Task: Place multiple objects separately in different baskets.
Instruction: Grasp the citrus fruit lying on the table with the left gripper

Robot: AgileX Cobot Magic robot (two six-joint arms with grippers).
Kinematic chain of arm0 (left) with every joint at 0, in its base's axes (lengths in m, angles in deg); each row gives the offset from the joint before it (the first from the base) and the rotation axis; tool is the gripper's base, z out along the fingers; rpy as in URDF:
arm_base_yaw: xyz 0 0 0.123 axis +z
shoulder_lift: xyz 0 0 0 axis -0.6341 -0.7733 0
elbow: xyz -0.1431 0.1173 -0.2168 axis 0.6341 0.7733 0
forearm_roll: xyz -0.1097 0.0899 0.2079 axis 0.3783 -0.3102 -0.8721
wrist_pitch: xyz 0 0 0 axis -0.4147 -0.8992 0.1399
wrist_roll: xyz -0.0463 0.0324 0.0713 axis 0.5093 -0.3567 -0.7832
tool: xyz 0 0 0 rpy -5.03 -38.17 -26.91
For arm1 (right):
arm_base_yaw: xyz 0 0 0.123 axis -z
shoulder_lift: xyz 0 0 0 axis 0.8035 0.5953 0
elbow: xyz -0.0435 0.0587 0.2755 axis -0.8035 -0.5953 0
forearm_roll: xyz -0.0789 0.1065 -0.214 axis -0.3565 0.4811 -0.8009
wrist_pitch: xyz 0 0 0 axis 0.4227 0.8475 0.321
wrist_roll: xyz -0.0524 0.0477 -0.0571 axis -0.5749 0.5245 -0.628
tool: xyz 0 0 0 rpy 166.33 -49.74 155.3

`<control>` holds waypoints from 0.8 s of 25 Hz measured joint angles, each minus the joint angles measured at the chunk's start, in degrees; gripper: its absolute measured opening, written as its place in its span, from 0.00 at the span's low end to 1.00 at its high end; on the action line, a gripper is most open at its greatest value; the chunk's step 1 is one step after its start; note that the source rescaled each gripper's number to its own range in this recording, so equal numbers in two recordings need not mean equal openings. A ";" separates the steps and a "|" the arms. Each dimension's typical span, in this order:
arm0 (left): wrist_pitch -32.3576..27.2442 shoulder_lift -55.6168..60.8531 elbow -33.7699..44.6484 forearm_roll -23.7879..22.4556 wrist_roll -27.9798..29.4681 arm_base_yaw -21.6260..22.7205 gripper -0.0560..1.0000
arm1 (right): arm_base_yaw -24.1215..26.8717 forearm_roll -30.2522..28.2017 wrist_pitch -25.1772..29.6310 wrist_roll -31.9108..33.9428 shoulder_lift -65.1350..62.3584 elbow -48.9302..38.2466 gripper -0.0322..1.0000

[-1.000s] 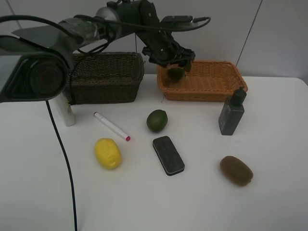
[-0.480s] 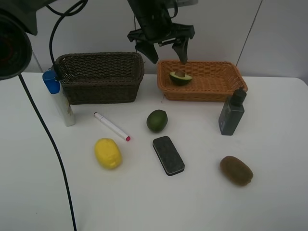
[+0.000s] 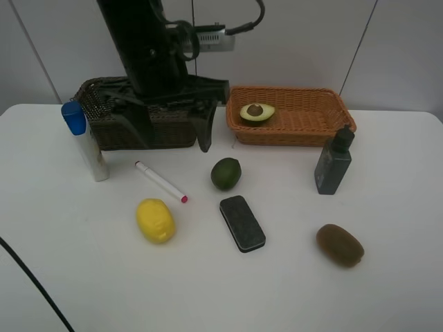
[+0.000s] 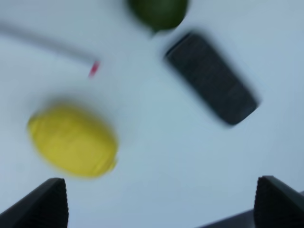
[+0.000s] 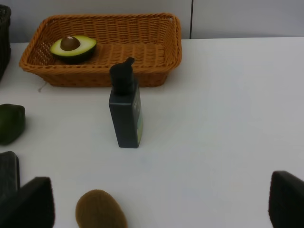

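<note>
Halved avocado [image 3: 257, 112], pit up, in orange-tan basket [image 3: 297, 131] — left gripper [image 3: 172, 135], wide-spread, before dark brown basket [image 3: 109, 135].

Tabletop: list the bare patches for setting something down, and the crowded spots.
Free: the front strip before the lemon, eraser and kiwi; the right edge beyond the dark bottle. Crowded: the middle, around marker and lime. The orange basket is bare right of the avocado.

L gripper [image 3: 172, 138] let go of halved avocado [image 3: 257, 112] & pulled back from over orange basket [image 3: 297, 135] to the front of dark brown basket [image 3: 97, 128], jaws wide apart, empty. Avocado, earlier showing its dark side below the open jaws, now lies cut face up in the orange basket's left end. Also the blue-capped bottle [image 3: 86, 149], hidden behind the arm 1 s ago, is back in sight.
</note>
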 joint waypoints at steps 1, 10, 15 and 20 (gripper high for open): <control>0.00 1.83 3.94 -0.96 1.20 0.00 1.00 | 0.00 0.00 0.00 0.00 0.00 0.00 1.00; 11.73 2.80 21.60 1.35 4.98 0.00 1.00 | 0.00 0.00 0.00 0.00 0.00 0.00 1.00; 18.47 -0.18 22.27 1.55 6.35 0.00 1.00 | 0.00 0.00 0.00 0.00 0.00 0.00 1.00; 23.62 -4.30 22.34 1.37 7.44 0.00 1.00 | 0.00 0.00 0.00 0.00 0.00 0.00 1.00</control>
